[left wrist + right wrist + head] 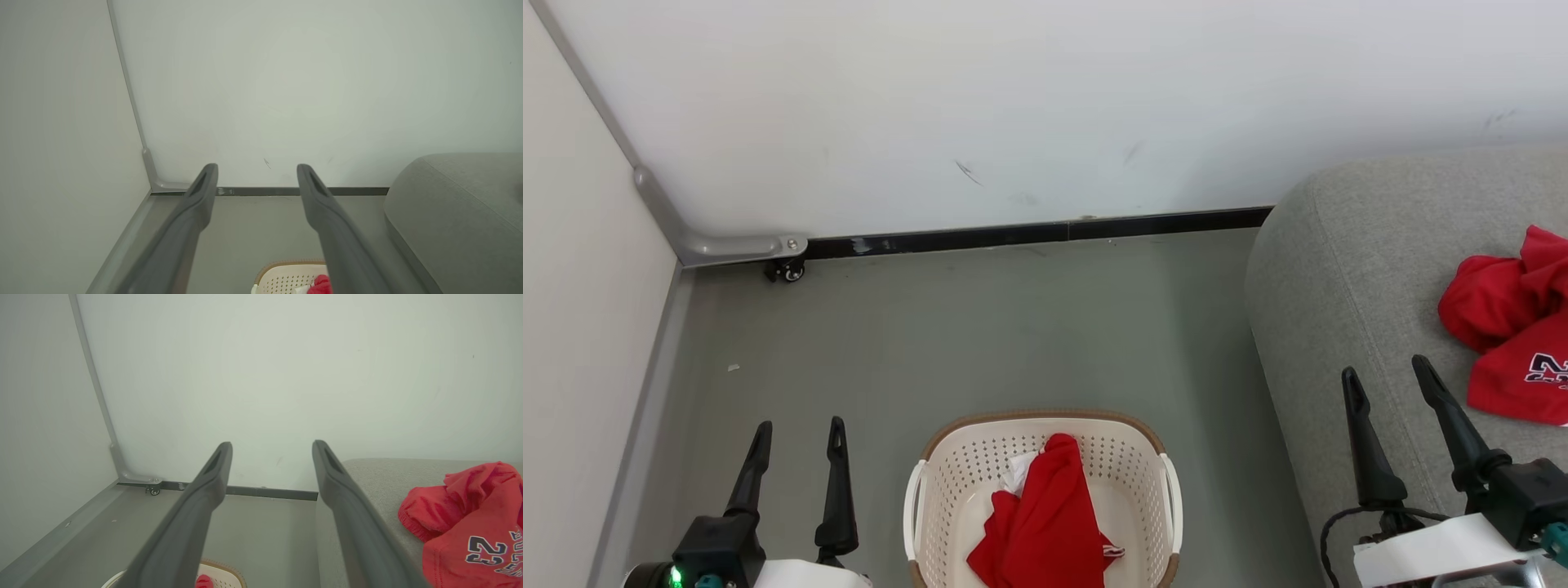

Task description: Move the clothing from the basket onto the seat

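Note:
The cream basket (947, 474) with a brown rim stands on the floor at the bottom centre, holding red clothing (1045, 523) with a bit of white. More red clothing (1511, 318), one piece with dark lettering, lies on the grey seat (1347, 278) at the right. My left gripper (799, 437) is open and empty, left of the basket. My right gripper (1387, 371) is open and empty over the seat's front part, left of the clothing lying there. The left wrist view catches the basket rim (286, 267); the right wrist view shows the "23" garment (474, 539).
White walls meet in a corner at the left, with a dark baseboard (1045, 233) and a small caster wheel (788, 269) near it. Grey floor (980, 335) stretches between the wall, the basket and the seat.

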### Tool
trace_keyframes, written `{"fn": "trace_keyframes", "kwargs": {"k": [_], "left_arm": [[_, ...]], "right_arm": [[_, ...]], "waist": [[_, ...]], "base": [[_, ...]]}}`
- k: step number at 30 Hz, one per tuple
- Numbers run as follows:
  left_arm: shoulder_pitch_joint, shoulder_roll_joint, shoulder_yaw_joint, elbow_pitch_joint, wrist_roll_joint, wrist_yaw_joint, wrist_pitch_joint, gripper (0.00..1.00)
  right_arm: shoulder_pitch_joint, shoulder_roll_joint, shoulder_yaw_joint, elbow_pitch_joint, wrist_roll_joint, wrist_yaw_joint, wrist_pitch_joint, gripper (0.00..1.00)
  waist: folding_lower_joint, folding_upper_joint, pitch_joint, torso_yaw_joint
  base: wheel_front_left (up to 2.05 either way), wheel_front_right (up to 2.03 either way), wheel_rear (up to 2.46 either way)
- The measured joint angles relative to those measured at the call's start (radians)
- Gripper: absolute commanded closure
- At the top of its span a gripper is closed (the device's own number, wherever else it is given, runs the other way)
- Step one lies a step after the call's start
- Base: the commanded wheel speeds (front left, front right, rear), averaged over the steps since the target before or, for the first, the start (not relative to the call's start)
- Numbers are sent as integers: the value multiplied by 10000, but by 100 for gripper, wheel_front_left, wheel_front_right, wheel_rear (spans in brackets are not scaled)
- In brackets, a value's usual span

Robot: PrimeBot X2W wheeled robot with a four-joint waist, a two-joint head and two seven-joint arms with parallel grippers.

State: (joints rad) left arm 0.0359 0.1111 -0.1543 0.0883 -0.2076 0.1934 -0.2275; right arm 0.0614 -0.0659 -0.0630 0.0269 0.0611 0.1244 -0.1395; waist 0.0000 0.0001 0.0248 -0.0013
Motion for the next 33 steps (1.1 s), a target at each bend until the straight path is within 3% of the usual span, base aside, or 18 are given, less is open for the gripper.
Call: {"fn": "trace_keyframes", "kwargs": {"k": [33], "left_arm": [[-115, 211, -426, -107, 92, -232, 531, 0]], "right_arm": [[-57, 23, 27, -1333, -71, 0, 347, 0]], "waist": [[0, 0, 1398, -257]], "base": [[0, 0, 0]]}}
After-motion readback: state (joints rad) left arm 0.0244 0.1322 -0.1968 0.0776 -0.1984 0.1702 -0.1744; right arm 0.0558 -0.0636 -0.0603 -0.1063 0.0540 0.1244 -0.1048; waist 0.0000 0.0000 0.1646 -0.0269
